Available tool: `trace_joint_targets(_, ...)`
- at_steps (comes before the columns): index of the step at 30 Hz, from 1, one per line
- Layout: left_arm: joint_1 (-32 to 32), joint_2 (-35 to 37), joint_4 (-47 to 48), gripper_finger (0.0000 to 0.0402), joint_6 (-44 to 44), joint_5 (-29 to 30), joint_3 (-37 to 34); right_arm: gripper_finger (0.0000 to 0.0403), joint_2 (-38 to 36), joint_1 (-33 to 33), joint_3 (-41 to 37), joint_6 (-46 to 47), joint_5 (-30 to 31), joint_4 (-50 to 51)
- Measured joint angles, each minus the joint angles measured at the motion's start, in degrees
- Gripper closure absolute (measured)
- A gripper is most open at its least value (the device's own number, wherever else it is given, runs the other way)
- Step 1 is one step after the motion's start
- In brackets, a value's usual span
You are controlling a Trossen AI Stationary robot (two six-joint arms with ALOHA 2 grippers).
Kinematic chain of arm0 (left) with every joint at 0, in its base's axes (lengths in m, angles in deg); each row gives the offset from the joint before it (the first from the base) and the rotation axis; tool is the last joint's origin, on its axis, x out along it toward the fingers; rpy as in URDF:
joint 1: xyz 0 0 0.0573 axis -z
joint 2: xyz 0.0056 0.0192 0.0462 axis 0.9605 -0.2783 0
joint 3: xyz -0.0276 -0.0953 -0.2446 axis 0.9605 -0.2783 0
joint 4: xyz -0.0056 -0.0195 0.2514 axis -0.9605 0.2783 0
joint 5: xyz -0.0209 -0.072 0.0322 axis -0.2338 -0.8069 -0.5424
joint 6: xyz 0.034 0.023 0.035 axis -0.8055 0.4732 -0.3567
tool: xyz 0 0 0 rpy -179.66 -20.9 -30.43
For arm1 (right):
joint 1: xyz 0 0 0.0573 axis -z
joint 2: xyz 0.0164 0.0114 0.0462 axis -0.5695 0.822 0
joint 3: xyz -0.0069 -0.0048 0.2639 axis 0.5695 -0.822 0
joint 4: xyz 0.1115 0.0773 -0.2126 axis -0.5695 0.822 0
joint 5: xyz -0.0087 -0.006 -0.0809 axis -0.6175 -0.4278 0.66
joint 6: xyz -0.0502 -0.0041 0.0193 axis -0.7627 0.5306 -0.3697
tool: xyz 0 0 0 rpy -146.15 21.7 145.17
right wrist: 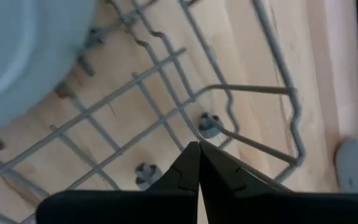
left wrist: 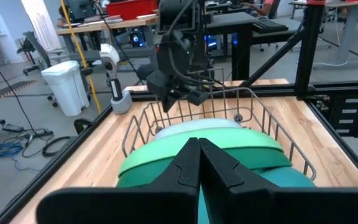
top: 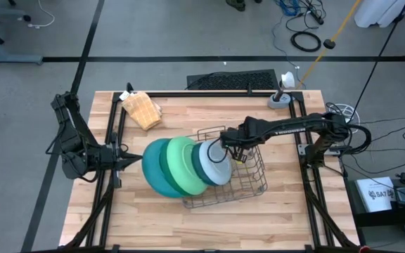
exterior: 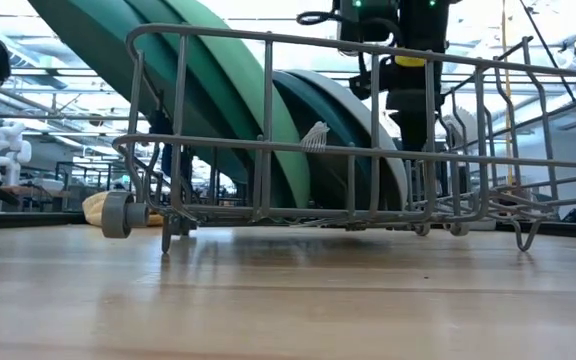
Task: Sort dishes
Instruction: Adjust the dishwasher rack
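L arm: your left gripper (top: 126, 159) waits at table's left, fingers pressed together, holding nothing.
Lump: tan waffle-textured lump (top: 143, 109) far-left, soft-looking, untouched.
Dishes: teal plate (top: 153, 170), light green plate (top: 181, 163), pale blue-grey plate (top: 211, 161) stand on edge, overlapping, leaning left; smooth, round, glazed-looking.
Rack: grey wire rack (top: 248, 184), thin rods, mid-table, holds them.
R arm: right gripper (top: 235, 150) over rack's right part, tips together, empty.
Progress: looks near done; you'd check for strays.

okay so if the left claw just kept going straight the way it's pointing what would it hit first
Most likely the teal plate, the nearest of the dishes leaning in the wire rack. The shut left claw points right at it, though the gap is hard to judge.
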Motion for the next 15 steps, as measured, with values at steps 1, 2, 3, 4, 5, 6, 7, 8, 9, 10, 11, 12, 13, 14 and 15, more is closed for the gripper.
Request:
trace_joint_targets(1,0.00,-0.03,0.01,0.0394,0.00,0.02,0.00,0.0403,0.01,0.28,0.00,1.11,0.36,0.72)
trace_joint_targets(2,0.00,-0.06,0.05,0.0394,0.00,0.02,0.00,0.0403,-0.03,0.46,0.00,2.29,0.90,1.29)
trace_joint_targets(3,0.00,-0.06,0.20,0.0394,0.00,0.02,0.00,0.0403,-0.08,0.63,0.00,3.58,1.35,2.11)
trace_joint_targets(4,-0.02,-0.06,0.32,0.0394,-0.02,0.02,0.00,0.0403,-0.18,0.93,0.00,4.98,1.37,3.11)
trace_joint_targets(5,0.00,-0.08,0.31,0.0394,-0.02,0.02,0.00,0.0403,-0.30,1.19,0.00,6.52,1.30,4.12)
trace_joint_targets(6,0.00,-0.08,0.32,0.0394,-0.02,0.02,0.00,0.0403,-0.43,1.41,0.00,7.91,1.49,5.13)
trace_joint_targets(7,0.00,-0.08,0.33,0.0394,-0.02,0.02,0.00,0.0403,-0.47,1.54,0.00,9.13,1.90,6.09)
trace_joint_targets(8,0.00,-0.06,0.36,0.0394,-0.02,0.02,0.00,0.0403,-0.47,1.71,0.00,10.35,2.28,7.17)
trace_joint_targets(9,-0.02,-0.06,0.44,0.0394,-0.05,0.02,0.00,0.0403,-0.47,1.73,-0.04,11.78,2.50,8.09)
trace_joint_targets(10,0.00,-0.06,0.48,0.0394,-0.15,0.02,0.00,0.0403,-0.47,1.90,-0.04,13.11,2.54,8.76)
trace_joint_targets(11,0.00,-0.06,0.48,0.0394,-0.20,0.02,0.00,0.0403,-0.47,2.07,-0.04,14.30,2.48,9.20)
trace_joint_targets(12,0.00,-0.06,0.48,0.0394,-0.20,0.02,0.00,0.0403,-0.47,2.16,-0.04,15.41,2.41,9.44)
trace_joint_targets(13,0.00,-0.06,0.48,0.0394,-0.22,0.02,0.00,0.0403,-0.47,2.23,-0.04,16.43,2.48,9.63)
trace_joint_targets(14,-0.02,-0.06,0.48,0.0394,-0.22,0.03,0.00,0.0403,-0.47,2.29,-0.04,17.36,2.49,9.90)
trace_joint_targets(15,0.00,-0.06,0.48,0.0394,-0.22,0.02,0.00,0.0403,-0.47,2.37,-0.04,18.36,2.47,10.32)
